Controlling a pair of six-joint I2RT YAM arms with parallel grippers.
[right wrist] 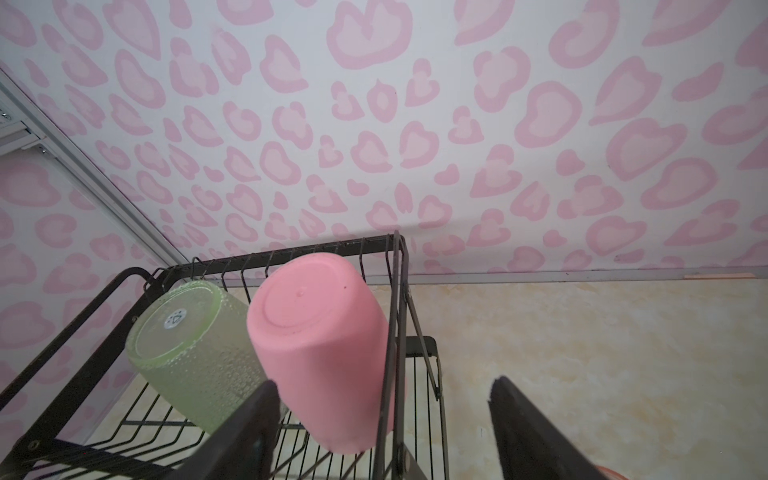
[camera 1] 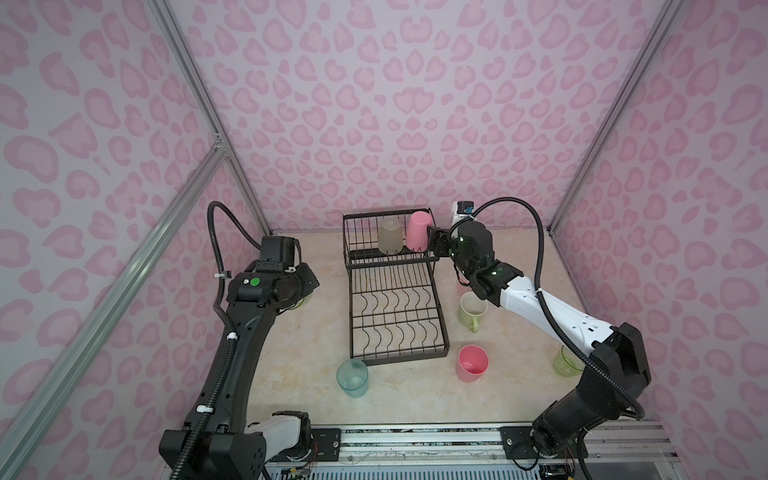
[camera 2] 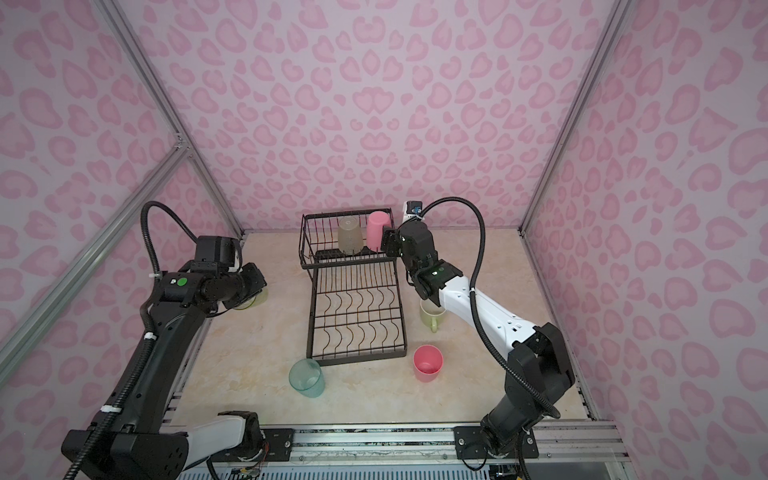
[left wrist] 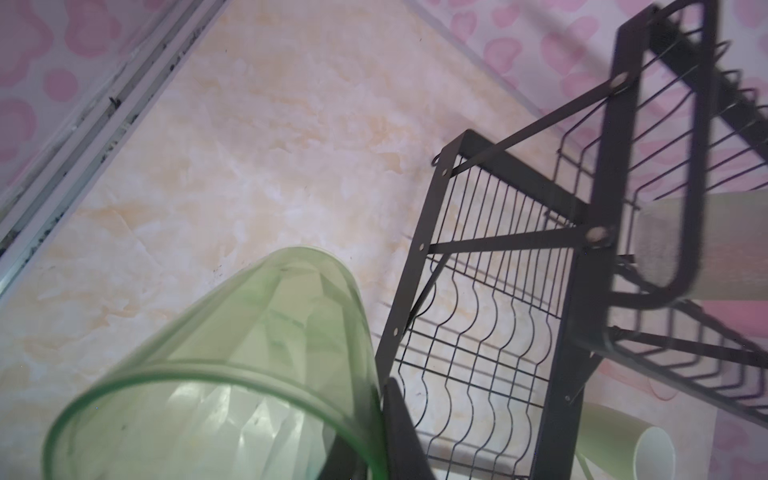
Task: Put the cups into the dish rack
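Rack material: you are looking at a black wire dish rack (camera 1: 399, 319), thin straight rods with wavy dividers in the long flat tray and a raised basket at its far end. It is sitting at the centre of both top views.
Basket load: a frosted, pebbled grey-olive cup (right wrist: 191, 353) and a smooth opaque pink cup (right wrist: 324, 357) are standing mouth-down, side by side, in the raised basket.
Left claw: your left gripper (camera 1: 306, 291) is clamping the wall of a translucent yellow-green cup (left wrist: 216, 374) with a faceted base. It is sitting left of centre in both top views, beside the rack.
Right claw: your right gripper (right wrist: 384, 384) is gaping wide and holding nothing. Its fingers (right wrist: 249, 432) are straddling the basket's side wire, one just beside the pink cup.
Loose cups: on the marbled cream table (camera 1: 291, 374), a see-through teal cup (camera 1: 352, 378) is standing lower centre. A second pink cup (camera 1: 471, 363) is standing right of the teal cup, and a pale green mug (camera 1: 473, 311) with a handle is standing right of the rack. All are mouth-up.
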